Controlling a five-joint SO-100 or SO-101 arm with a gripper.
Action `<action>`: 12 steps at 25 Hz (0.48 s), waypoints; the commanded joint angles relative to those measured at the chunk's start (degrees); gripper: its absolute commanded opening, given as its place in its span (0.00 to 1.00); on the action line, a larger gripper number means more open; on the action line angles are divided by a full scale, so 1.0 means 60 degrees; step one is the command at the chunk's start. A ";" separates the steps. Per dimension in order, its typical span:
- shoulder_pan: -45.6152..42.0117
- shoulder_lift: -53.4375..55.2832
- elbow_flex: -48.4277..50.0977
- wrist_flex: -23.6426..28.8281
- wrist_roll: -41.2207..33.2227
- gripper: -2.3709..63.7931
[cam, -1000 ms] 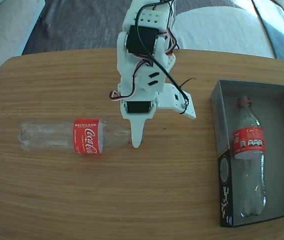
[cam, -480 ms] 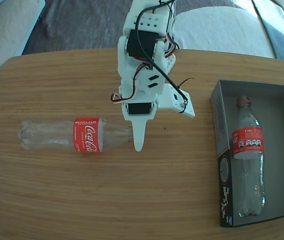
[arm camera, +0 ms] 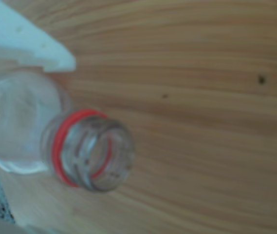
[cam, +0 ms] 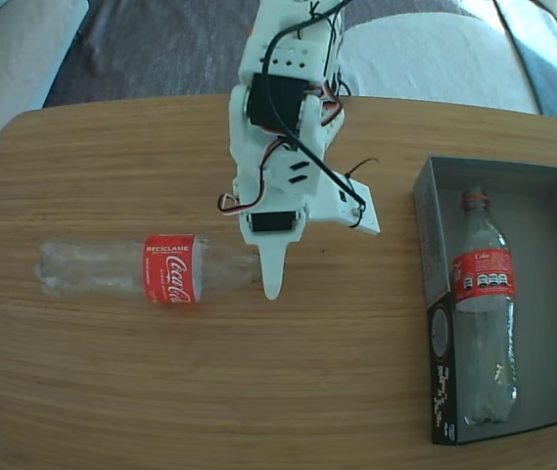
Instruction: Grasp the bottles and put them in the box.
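Clear plastic red-labelled bottle (cam: 151, 269) lying on wooden table (cam: 112, 372), neck between white gripper (cam: 270, 279) fingers, grip state unclear, second bottle (cam: 484, 304) in dark grey box (cam: 552, 294).

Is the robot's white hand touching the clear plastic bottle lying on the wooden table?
Cannot tell. In the fixed view the hand overlaps the neck of the bottle; the blurry wrist view shows one finger beside it, without plain contact or gap.
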 commanded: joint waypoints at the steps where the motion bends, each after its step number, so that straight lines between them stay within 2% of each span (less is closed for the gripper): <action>1: 0.0059 -0.0205 -0.0381 -0.0425 0.0000 0.69; 12: 0.0732 -0.1597 -0.1113 -0.0718 -0.0029 0.69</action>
